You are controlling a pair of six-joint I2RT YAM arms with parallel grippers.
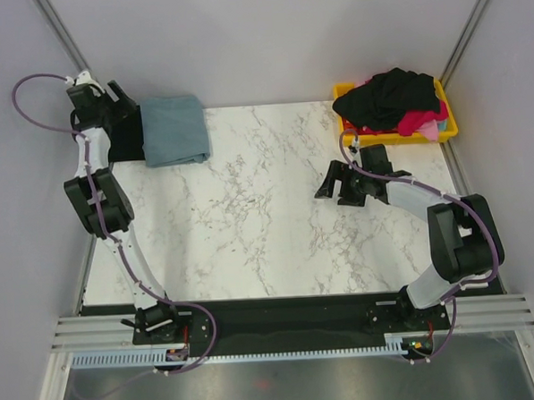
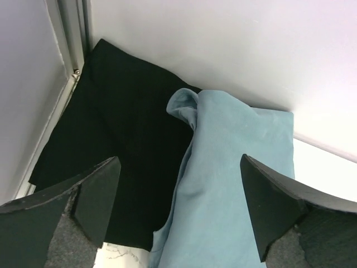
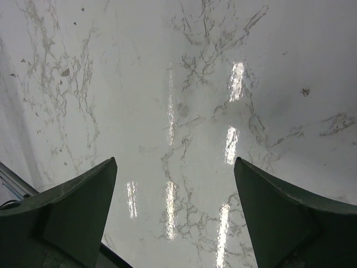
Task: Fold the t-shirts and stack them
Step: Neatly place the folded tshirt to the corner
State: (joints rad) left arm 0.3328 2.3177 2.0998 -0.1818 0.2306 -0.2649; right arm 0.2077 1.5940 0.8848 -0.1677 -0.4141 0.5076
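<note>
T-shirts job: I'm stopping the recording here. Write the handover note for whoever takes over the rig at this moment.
Left gripper: open, holding nothing, over the two shirts in the far left corner.
Right gripper: open, holding nothing, over the marble table.
Done: the black t-shirt lies folded in the far left corner. The folded blue-grey t-shirt lies partly on it, offset to the right, with one edge rumpled.
Left to do: black cloth and pink-red cloth are heaped unfolded in the yellow bin. The number of shirts cannot be told. The stack may need squaring.
</note>
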